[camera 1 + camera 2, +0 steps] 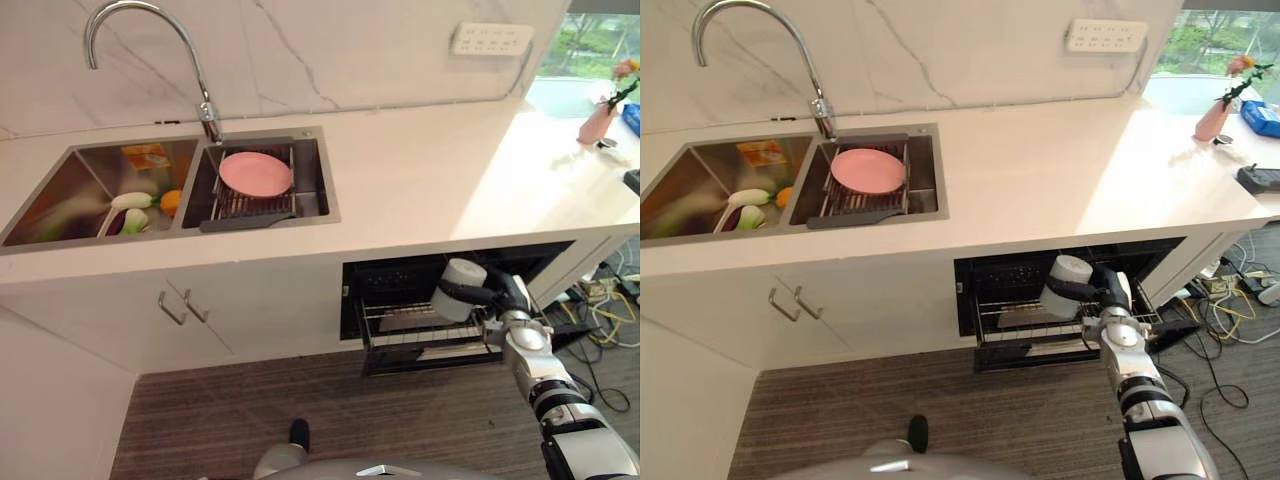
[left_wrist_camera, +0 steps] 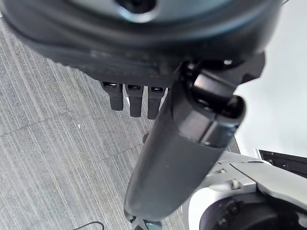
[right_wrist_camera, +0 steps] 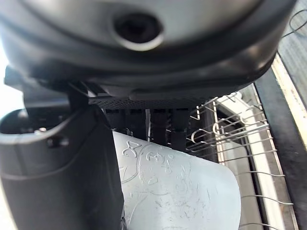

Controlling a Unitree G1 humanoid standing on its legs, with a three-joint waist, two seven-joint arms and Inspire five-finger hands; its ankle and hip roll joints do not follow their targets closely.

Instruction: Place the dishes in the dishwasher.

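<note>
My right hand (image 1: pixel 1102 292) grips a pale grey cup (image 1: pixel 1067 286), fingers and thumb wrapped around its side, holding it tilted just above the pulled-out wire rack (image 1: pixel 1025 325) of the dishwasher (image 1: pixel 980 270). The cup looks rigid, light, smooth and likely breakable, so I judge a wrap around its side the surest hold. My left hand (image 2: pixel 136 98) hangs over the floor, fingers relaxed, holding nothing.
</note>
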